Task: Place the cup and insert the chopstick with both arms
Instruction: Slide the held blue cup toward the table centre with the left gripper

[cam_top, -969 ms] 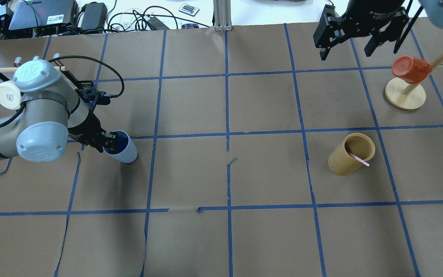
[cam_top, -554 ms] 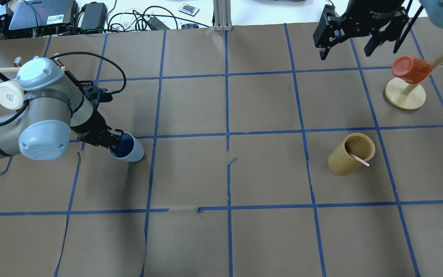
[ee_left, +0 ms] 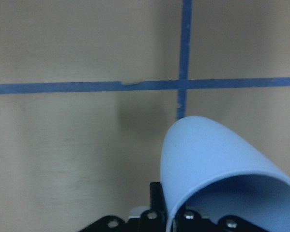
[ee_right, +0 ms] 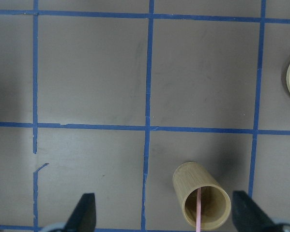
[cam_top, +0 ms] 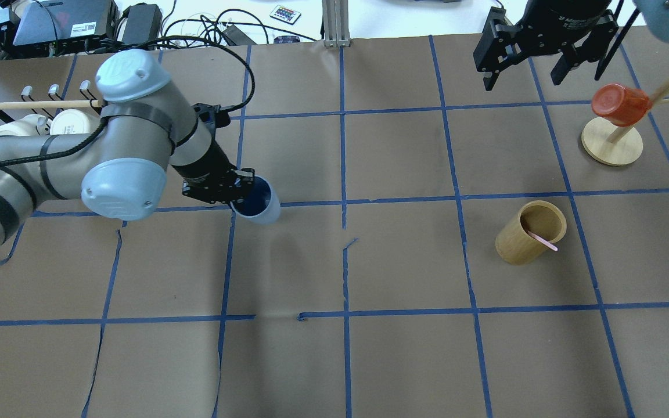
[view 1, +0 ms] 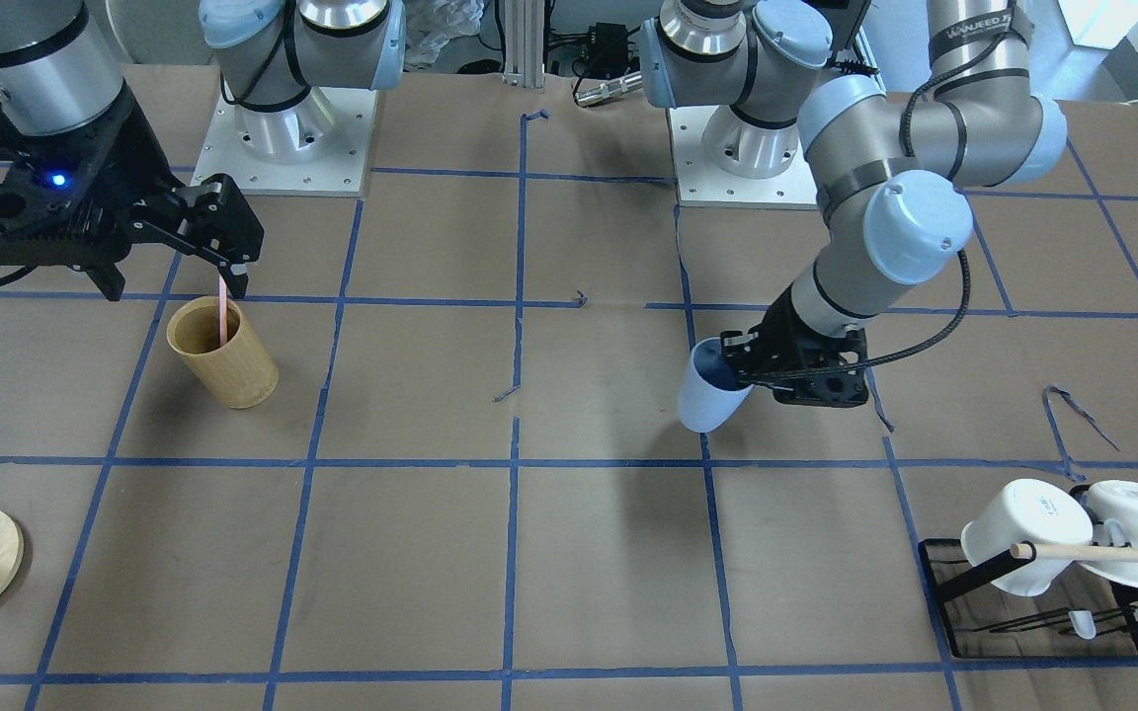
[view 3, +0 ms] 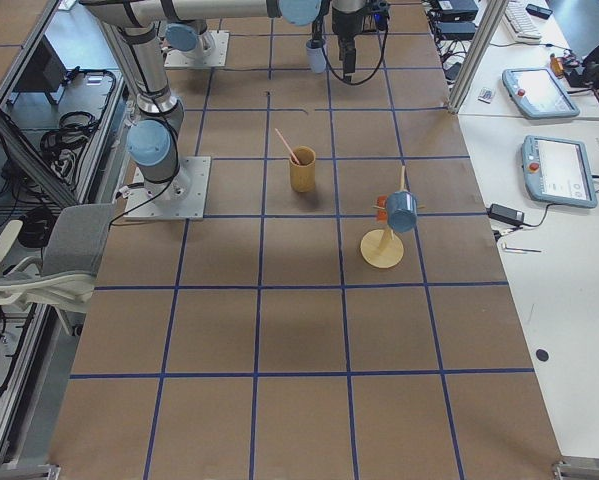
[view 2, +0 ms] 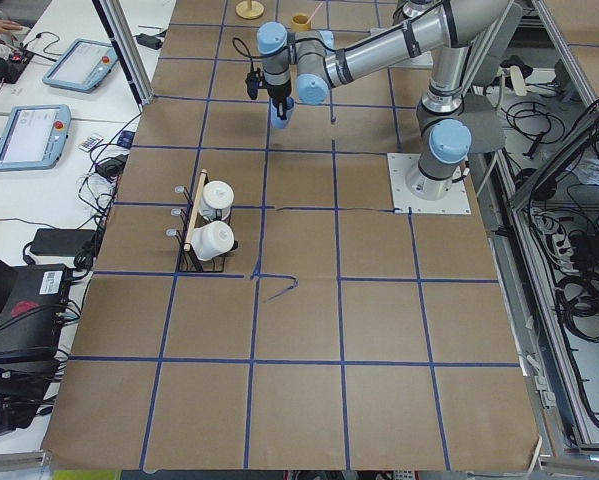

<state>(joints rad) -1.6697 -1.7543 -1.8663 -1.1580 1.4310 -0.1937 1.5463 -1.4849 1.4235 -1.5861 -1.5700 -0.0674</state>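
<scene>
The light-blue cup (cam_top: 260, 204) hangs tilted above the table, left of centre, with its shadow below it. My left gripper (cam_top: 241, 194) is shut on its rim; the front view shows the same grip (view 1: 737, 360) on the cup (view 1: 705, 397). The lower right of the left wrist view is filled by the cup (ee_left: 212, 154). The pale-pink chopstick (cam_top: 542, 240) stands leaning in a tan wooden holder (cam_top: 520, 241) on the right half. My right gripper (cam_top: 523, 81) is open and empty, high above and behind the holder; in the right wrist view its fingers frame the holder (ee_right: 201, 191) and the chopstick (ee_right: 198, 212).
A black rack with white mugs (cam_top: 50, 123) and a wooden dowel stands at the far left. A wooden cup tree (cam_top: 612, 142) with a red cup (cam_top: 620, 104) stands at the far right. Blue tape lines cross the brown paper, which is torn near the centre (cam_top: 349, 244).
My left arm has carried the cup to the right and slightly away, from near the rack toward the table's middle. The right arm, holder and chopstick have not moved.
</scene>
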